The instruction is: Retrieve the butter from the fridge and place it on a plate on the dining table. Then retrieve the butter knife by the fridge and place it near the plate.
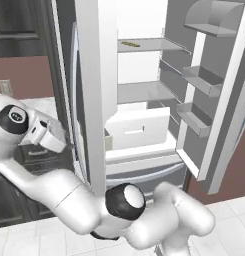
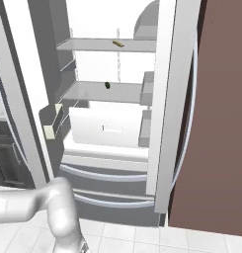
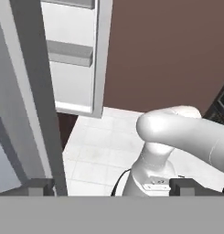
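Observation:
The fridge point(image 1: 139, 20) stands with both upper doors swung wide. The butter point(image 1: 129, 44), a thin pale yellow stick, lies on the top shelf and also appears in the right base view as the butter point(image 2: 118, 43). A small dark green item point(image 2: 107, 85) rests one shelf lower. My gripper point(image 1: 68, 145) hangs low at the left, beside the outer edge of the left door point(image 1: 91, 90) and far from the butter. It is open, its fingertips point(image 3: 40, 186) wide apart with nothing between them. The plate, dining table and butter knife are out of view.
A white drawer point(image 1: 139, 129) sits under the shelves. The right door point(image 1: 229, 100) carries several bins point(image 1: 199, 80). A pale box point(image 2: 53, 123) sits in the left door's bin. Brown wall point(image 2: 216, 123) flanks the fridge, with dark cabinets point(image 1: 9, 200) to the left and white tile floor point(image 3: 104, 151).

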Robot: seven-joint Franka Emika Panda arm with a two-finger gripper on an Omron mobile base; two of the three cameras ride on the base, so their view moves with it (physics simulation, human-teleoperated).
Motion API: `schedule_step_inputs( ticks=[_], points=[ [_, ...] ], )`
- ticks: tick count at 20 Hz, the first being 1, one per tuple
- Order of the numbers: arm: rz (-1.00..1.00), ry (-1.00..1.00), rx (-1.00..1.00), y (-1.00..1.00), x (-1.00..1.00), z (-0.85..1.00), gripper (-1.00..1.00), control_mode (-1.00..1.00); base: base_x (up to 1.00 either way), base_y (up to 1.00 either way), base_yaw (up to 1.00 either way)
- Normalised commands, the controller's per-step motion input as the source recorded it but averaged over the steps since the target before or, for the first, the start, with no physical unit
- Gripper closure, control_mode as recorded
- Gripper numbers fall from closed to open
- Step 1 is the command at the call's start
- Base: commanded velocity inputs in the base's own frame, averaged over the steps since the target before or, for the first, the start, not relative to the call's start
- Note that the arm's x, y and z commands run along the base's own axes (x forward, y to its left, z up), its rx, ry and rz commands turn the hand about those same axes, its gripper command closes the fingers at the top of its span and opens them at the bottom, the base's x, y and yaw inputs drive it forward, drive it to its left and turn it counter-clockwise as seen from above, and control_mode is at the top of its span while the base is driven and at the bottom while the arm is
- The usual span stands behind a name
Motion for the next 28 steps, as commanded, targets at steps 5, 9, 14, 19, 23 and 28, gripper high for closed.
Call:
schedule_step_inputs(
  ticks=[5, 9, 14, 19, 23, 28],
  points=[
    [0.13, 0.0, 0.17, -0.96, -0.99, -0.1, -1.0, -1.0, 0.0, 0.0, 0.0],
    [0.21, 0.0, 0.42, -1.0, -0.36, 0.11, -1.0, -1.0, 0.0, 0.0, 0.0],
    [0.03, 0.04, 0.67, -1.0, 0.08, 0.21, -1.0, -1.0, 0.0, 0.0, 0.0],
    [-0.05, 0.04, 0.8, -0.97, 0.46, 0.0, -1.0, -1.0, 0.0, 0.0, 0.0],
    [0.01, -0.14, 0.62, -0.43, 0.75, 0.0, -1.0, -1.0, 0.0, 0.0, 0.0],
    [0.08, -0.43, 0.34, 0.08, 0.63, 0.0, -1.0, -1.0, 0.0, 0.0, 0.0]
  ],
)
